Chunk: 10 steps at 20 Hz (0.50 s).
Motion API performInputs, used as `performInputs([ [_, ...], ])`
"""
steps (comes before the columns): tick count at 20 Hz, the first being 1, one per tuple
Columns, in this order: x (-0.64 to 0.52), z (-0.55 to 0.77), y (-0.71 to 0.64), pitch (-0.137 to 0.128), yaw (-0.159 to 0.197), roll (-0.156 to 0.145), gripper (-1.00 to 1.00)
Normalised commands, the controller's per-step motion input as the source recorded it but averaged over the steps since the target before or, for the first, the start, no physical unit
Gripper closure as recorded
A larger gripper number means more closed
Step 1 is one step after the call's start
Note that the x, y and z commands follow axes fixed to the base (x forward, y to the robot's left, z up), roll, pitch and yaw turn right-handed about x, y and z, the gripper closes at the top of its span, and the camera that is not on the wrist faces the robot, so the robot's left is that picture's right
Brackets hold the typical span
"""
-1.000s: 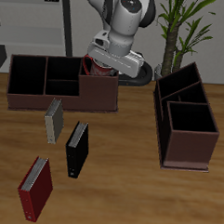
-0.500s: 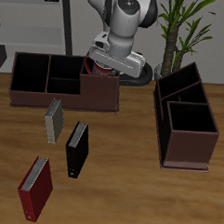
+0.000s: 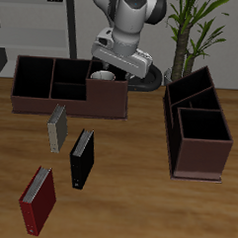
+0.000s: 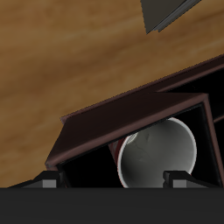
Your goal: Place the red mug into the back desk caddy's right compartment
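The red mug [image 3: 101, 77] stands upright inside the right compartment [image 3: 107, 88] of the back desk caddy [image 3: 52, 106]. Only its pale rim shows over the wall in the exterior view. In the wrist view I look down into the mug's light grey inside [image 4: 159, 150], with its red floral wall just showing, between the compartment's dark walls [image 4: 105, 118]. My gripper [image 3: 111, 68] hangs just above the compartment. Its fingertips [image 4: 48, 182] stand wide apart, above the mug and not touching it; my gripper [image 4: 114, 181] is open and empty.
A second caddy [image 3: 197, 145], seen end-on, stands at the other side of the table. A grey book [image 3: 57, 128], a black book [image 3: 81, 157] and a red book [image 3: 38, 200] lie nearer the front edge. A potted plant [image 3: 191, 31] stands behind.
The mug has gone down into the compartment and stays there. My gripper has let go of it and risen slightly above the caddy.
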Motion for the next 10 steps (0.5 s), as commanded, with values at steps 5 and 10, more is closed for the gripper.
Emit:
performInputs([
  [5, 0.02, 0.31, 0.08, -0.035, 0.041, 0.011, -1.00],
  [10, 0.11, 0.33, 0.06, -0.024, 0.044, 0.011, -1.00],
])
